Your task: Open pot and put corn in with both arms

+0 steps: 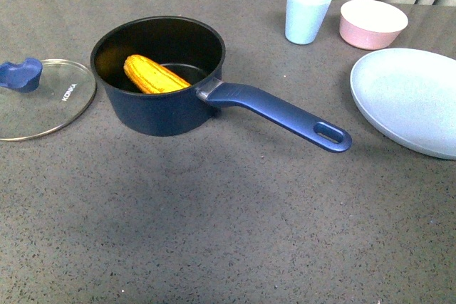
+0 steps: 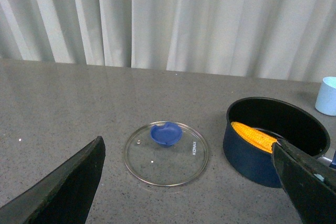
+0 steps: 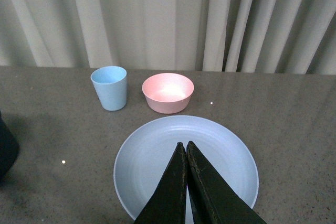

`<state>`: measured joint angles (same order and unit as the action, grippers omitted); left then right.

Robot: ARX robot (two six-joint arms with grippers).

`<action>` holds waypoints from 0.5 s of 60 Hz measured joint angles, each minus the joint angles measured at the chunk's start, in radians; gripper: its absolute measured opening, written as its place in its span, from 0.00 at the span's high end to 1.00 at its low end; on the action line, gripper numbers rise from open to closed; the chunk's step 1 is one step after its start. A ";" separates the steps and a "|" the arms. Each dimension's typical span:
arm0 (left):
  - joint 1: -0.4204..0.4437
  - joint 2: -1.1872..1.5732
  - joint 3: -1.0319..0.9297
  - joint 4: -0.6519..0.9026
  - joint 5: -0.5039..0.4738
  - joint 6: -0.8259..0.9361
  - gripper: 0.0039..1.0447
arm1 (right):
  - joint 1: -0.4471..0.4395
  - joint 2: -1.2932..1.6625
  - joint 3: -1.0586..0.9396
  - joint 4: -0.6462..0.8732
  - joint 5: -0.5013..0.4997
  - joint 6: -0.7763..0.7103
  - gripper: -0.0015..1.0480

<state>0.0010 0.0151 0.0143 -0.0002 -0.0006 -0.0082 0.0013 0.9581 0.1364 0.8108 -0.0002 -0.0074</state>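
The dark blue pot [image 1: 160, 108] stands uncovered on the grey table, its long handle [image 1: 285, 113] pointing right and toward me. The yellow-orange corn [image 1: 153, 75] lies inside it, leaning on the wall; the left wrist view shows the corn [image 2: 254, 135] in the pot [image 2: 252, 158] too. The glass lid [image 1: 43, 99] with its blue knob [image 1: 20, 75] rests flat on the table left of the pot. My left gripper [image 2: 191, 179] is open and empty, above the table near the lid [image 2: 166, 153]. My right gripper [image 3: 186, 144] is shut and empty, over a pale blue plate [image 3: 152, 156]. Neither arm shows in the front view.
A pale blue plate [image 1: 410, 97] lies at the right. Behind it stand a pink bowl [image 1: 372, 23] and a light blue cup [image 1: 307, 13]. A curtain hangs along the table's far edge. Bare tabletop stretches across the near half of the table.
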 joint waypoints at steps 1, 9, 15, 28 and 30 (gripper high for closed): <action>0.000 0.000 0.000 0.000 0.000 0.000 0.08 | 0.000 -0.012 -0.006 -0.006 0.000 0.000 0.98; 0.000 0.000 0.000 0.000 0.000 0.000 0.08 | 0.000 -0.089 -0.041 -0.051 0.000 0.000 0.98; 0.000 0.000 0.000 0.000 0.000 0.000 0.08 | 0.000 -0.153 -0.063 -0.093 0.000 0.000 0.98; 0.000 0.000 0.000 0.000 0.000 0.000 0.08 | 0.000 -0.236 -0.113 -0.118 -0.001 0.000 0.98; 0.000 0.000 0.000 0.000 0.000 0.000 0.08 | 0.000 -0.259 -0.113 -0.137 0.000 0.000 0.98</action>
<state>0.0010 0.0151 0.0143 -0.0002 -0.0002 -0.0078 0.0013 0.6991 0.0238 0.6743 -0.0002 -0.0071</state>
